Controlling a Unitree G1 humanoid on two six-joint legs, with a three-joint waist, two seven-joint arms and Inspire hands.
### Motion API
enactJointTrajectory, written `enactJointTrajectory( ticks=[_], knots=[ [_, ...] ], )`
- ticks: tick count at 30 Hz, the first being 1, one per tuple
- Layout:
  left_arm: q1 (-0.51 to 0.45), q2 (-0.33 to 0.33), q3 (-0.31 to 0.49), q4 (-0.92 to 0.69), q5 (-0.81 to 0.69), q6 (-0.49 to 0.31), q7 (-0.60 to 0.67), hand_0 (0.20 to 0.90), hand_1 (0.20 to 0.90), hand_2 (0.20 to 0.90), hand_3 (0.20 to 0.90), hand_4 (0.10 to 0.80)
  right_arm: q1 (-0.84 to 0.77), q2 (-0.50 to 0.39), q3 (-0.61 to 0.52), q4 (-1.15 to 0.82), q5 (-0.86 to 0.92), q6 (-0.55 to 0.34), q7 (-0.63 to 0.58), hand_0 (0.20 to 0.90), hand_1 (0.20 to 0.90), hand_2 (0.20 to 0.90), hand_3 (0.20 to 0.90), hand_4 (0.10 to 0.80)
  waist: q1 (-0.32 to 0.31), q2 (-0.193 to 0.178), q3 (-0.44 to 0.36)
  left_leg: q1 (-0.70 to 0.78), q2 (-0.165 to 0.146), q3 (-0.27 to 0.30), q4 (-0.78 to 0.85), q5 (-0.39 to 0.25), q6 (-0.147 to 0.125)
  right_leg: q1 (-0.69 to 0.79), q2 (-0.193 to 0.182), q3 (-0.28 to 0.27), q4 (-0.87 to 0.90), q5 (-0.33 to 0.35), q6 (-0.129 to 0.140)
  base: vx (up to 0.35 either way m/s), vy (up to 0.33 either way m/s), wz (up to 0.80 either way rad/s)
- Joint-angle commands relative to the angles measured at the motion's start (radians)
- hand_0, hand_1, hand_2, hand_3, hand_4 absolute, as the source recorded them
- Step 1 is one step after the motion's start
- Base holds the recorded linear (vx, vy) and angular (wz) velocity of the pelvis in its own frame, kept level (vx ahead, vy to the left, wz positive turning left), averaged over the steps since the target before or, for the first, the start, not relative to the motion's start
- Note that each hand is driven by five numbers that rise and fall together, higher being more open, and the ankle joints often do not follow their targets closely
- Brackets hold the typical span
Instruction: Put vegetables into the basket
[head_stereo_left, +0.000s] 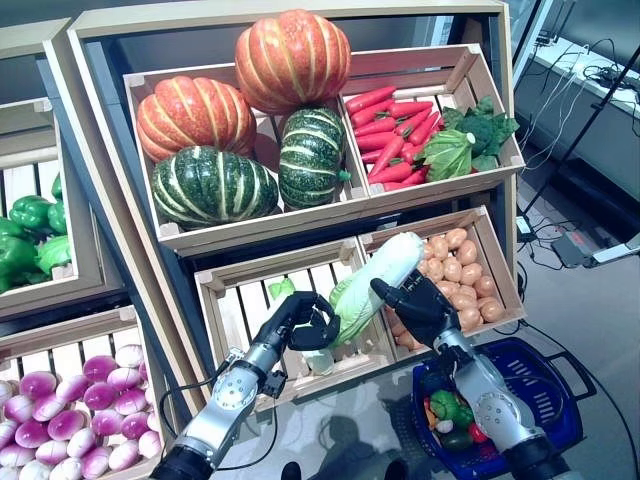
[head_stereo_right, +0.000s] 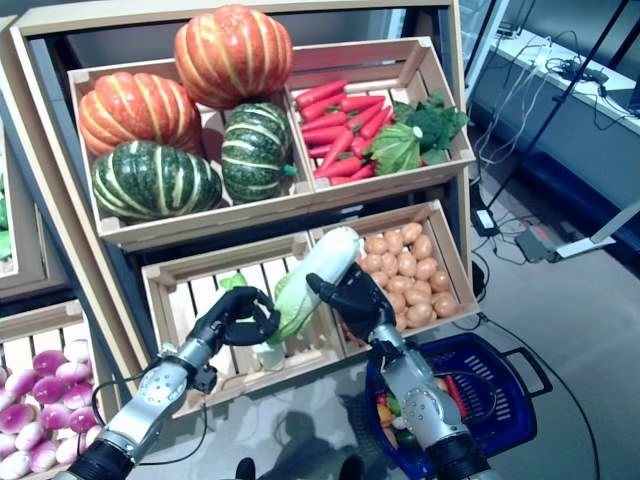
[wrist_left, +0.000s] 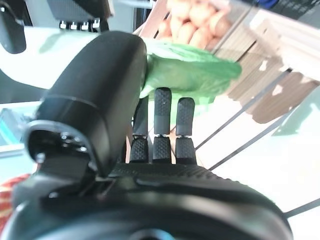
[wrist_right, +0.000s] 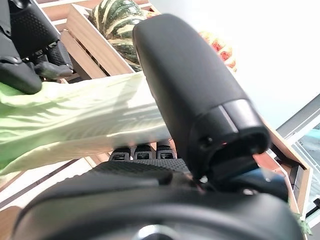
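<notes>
A long napa cabbage (head_stereo_left: 382, 272), white with a green leafy end, is held slanted in front of the lower slatted crate (head_stereo_left: 240, 310). My right hand (head_stereo_left: 420, 300) is open round its middle; in the right wrist view the cabbage (wrist_right: 75, 120) lies between thumb and fingers. My left hand (head_stereo_left: 300, 322) is curled at the leafy lower end (wrist_left: 195, 70). The blue basket (head_stereo_left: 575, 395) stands on the floor at the lower right, under my right forearm, with several vegetables inside.
The upper shelf holds pumpkins (head_stereo_left: 290, 60), red carrots (head_stereo_left: 395, 130) and leafy greens (head_stereo_left: 470, 135). A crate of eggs (head_stereo_left: 462, 275) sits just right of the cabbage. Green peppers (head_stereo_left: 25, 235) and purple-white onions (head_stereo_left: 70, 415) fill crates at the left.
</notes>
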Motion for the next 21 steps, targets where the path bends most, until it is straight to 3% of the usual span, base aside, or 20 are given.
enactJointTrajectory(
  ticks=[1, 6, 7, 21],
  knots=[
    [-0.167, -0.002, -0.057, -0.063, -0.086, -0.067, -0.131, 0.300, 0.300, 0.300, 0.300, 0.400, -0.130, 0.048, 0.005, -0.063, 0.047, -0.037, 0.172, 0.900, 0.900, 0.900, 0.900, 0.800, -0.008, -0.045, -0.051, 0.014, -0.035, -0.022, 0.001, -0.068, 0.018, 0.049, -0.065, 0.035, 0.002, -0.008, 0.055, 0.006, -0.007, -0.08],
    [-0.162, -0.016, -0.085, -0.052, -0.127, -0.023, -0.239, 0.300, 0.300, 0.300, 0.300, 0.400, -0.137, 0.053, 0.014, -0.075, 0.058, -0.034, 0.207, 0.900, 0.900, 0.900, 0.900, 0.800, -0.012, -0.041, -0.052, 0.013, -0.034, -0.020, 0.001, -0.067, 0.018, 0.045, -0.064, 0.041, 0.002, -0.007, 0.057, 0.001, -0.003, -0.04],
    [-0.162, -0.019, -0.094, -0.050, -0.130, -0.012, -0.267, 0.300, 0.300, 0.300, 0.300, 0.400, -0.140, 0.055, 0.017, -0.075, 0.056, -0.035, 0.214, 0.300, 0.300, 0.300, 0.300, 0.400, -0.013, -0.040, -0.052, 0.013, -0.034, -0.017, 0.001, -0.068, 0.019, 0.045, -0.065, 0.041, 0.002, -0.007, 0.057, 0.000, 0.000, 0.00],
    [-0.158, -0.020, -0.099, -0.046, -0.110, 0.016, -0.308, 0.300, 0.300, 0.300, 0.300, 0.400, -0.134, 0.074, 0.010, -0.055, 0.073, -0.044, 0.233, 0.300, 0.300, 0.300, 0.300, 0.400, -0.017, -0.030, -0.054, 0.008, -0.026, -0.011, 0.001, -0.063, 0.016, 0.039, -0.063, 0.048, 0.002, -0.007, 0.058, 0.000, -0.004, -0.01]
  ],
)
